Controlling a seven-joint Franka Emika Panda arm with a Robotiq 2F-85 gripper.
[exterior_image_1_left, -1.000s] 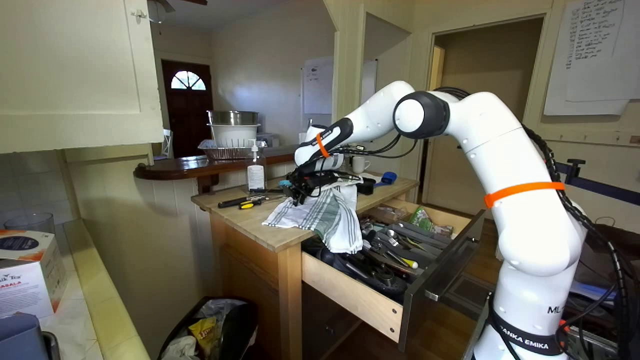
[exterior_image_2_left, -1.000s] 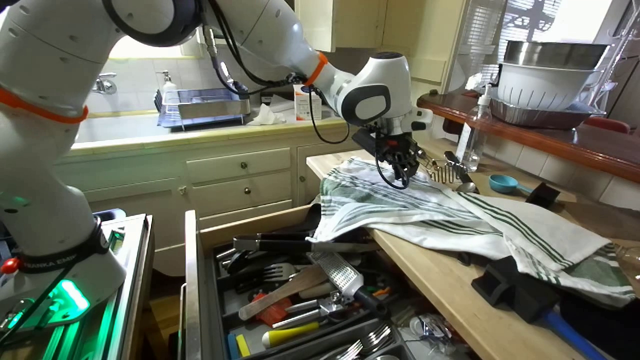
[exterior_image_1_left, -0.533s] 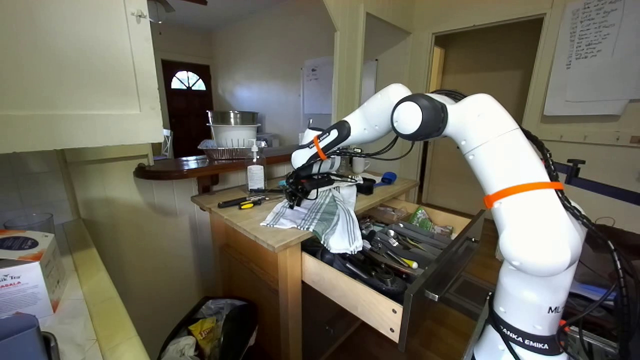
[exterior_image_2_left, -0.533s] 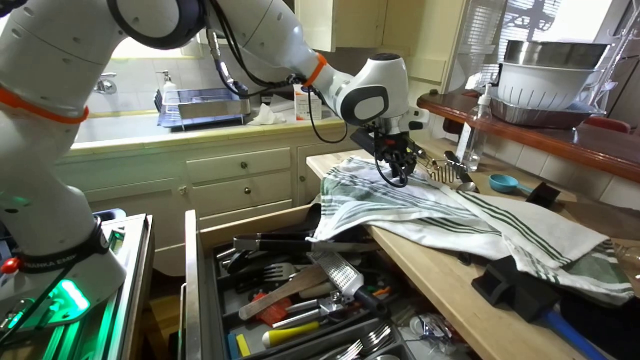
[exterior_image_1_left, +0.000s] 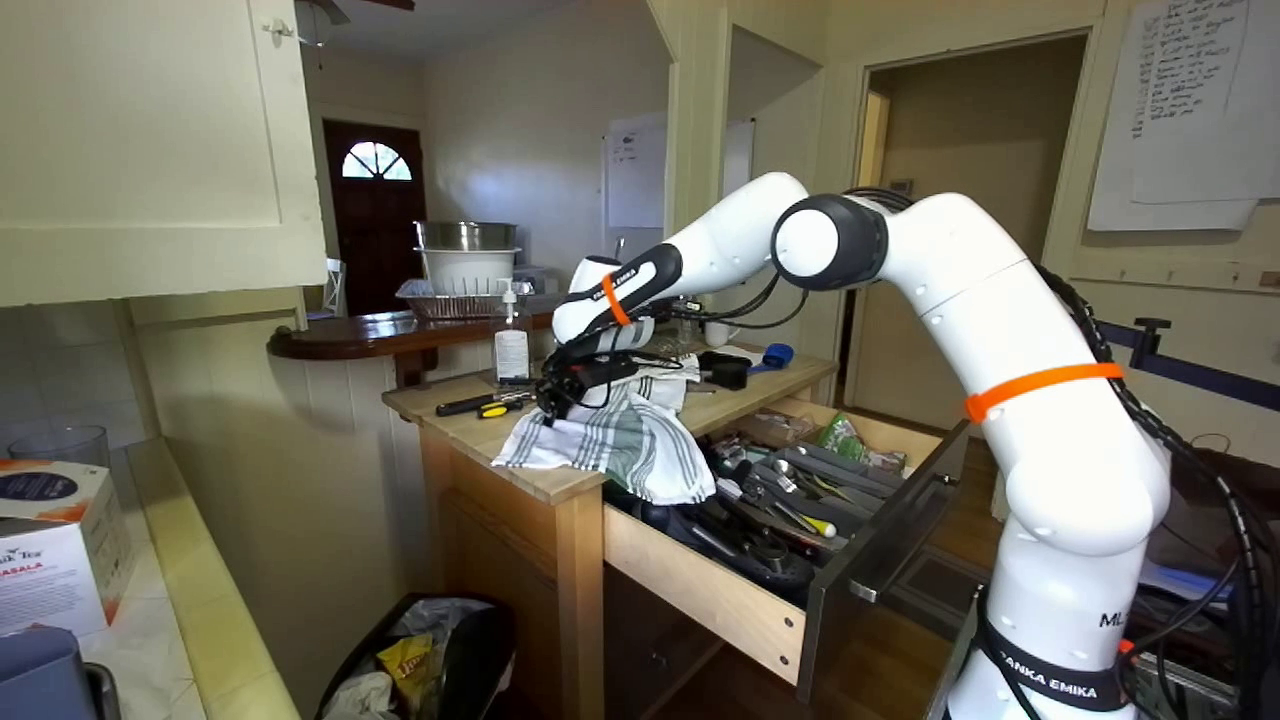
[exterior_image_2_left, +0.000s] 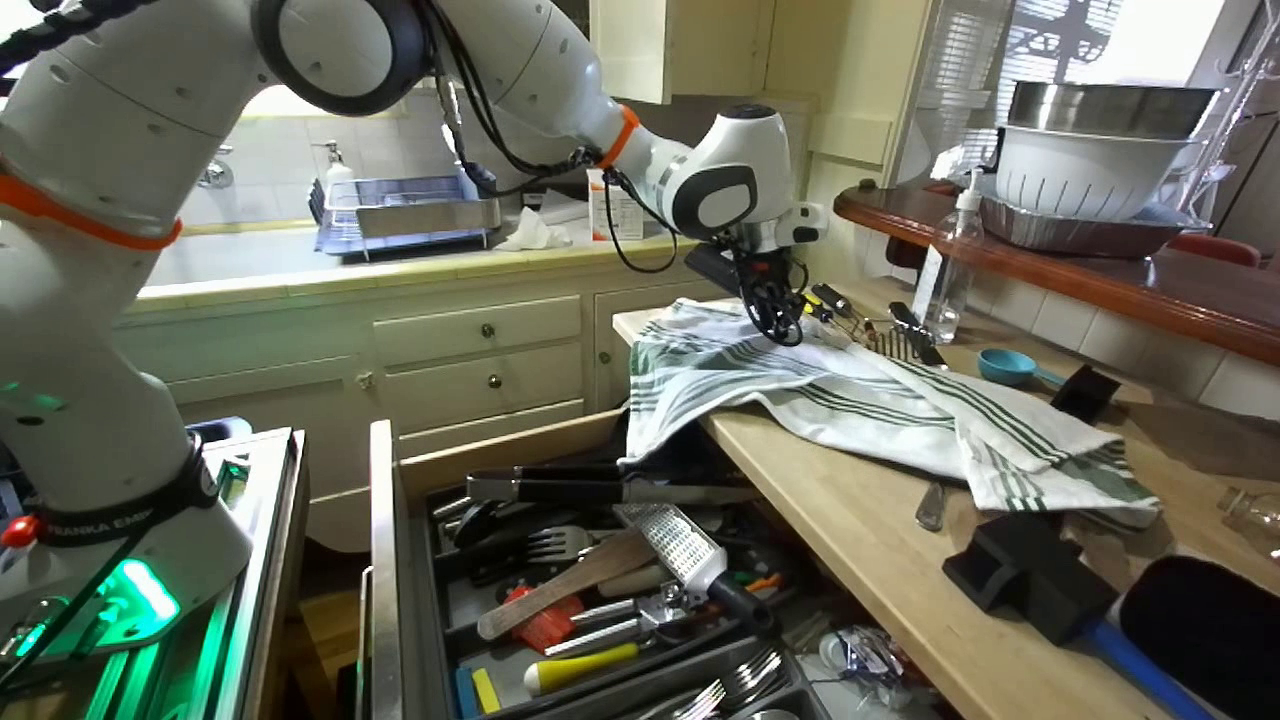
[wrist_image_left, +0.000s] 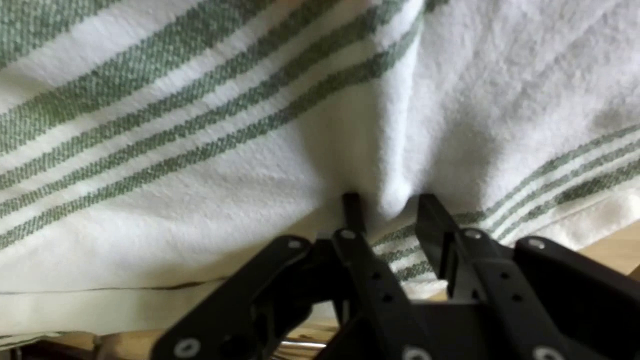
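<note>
In the wrist view, with the gripper (wrist_image_left: 389, 205) down at a striped towel (wrist_image_left: 165, 150).
Partly apart at the jaws, astride a fold (wrist_image_left: 396, 165), no telling whether gripped; in both exterior views, with towel draped over the edge of the counter (exterior_image_2_left: 850, 500).

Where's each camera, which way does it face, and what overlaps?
An exterior view: beside the tiled counter, facing the worktop; arm spans right to middle.
An exterior view: above the open drawer, facing the sink; arm left to middle.
Wrist view: behind the gripper, facing the striped towel; both fingers show at bottom.
Both exterior views share arm, drawer and striped towel.
</note>
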